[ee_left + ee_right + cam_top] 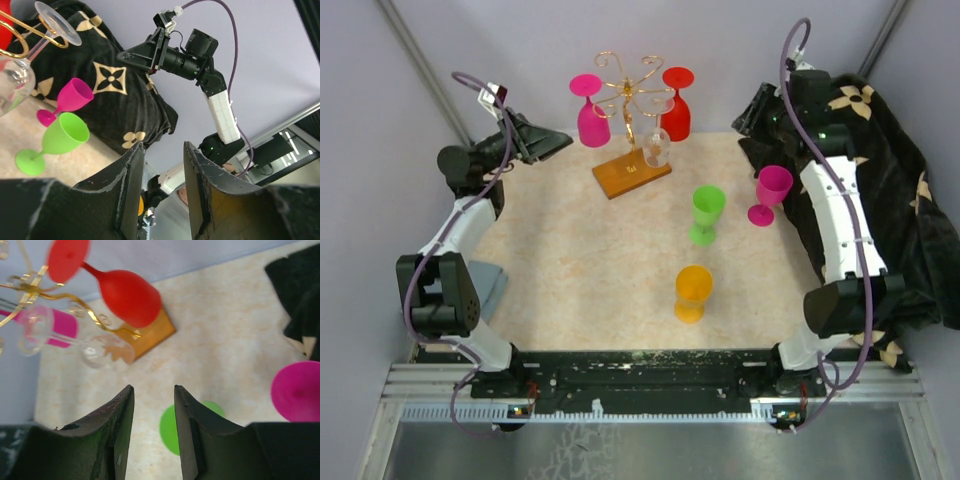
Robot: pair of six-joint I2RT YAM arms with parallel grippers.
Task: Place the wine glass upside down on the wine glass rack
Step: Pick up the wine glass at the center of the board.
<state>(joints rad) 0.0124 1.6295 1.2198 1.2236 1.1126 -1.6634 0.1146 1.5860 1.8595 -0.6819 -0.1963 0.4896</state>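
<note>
Upright magenta wine glass stands right of the wine glass rack, stem vertical, nearest the right gripper (jaws narrowly parted, empty); left gripper left of rack, likewise parted, holding nothing

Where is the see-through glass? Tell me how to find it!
Look to the back of the table for the gold wire rack on its orange-brown wooden base. Three glasses hang upside down from it: a pink one on the left, a red one on the right, and the clear glass in front, beside the red one. It is the only one you can see through.
</note>
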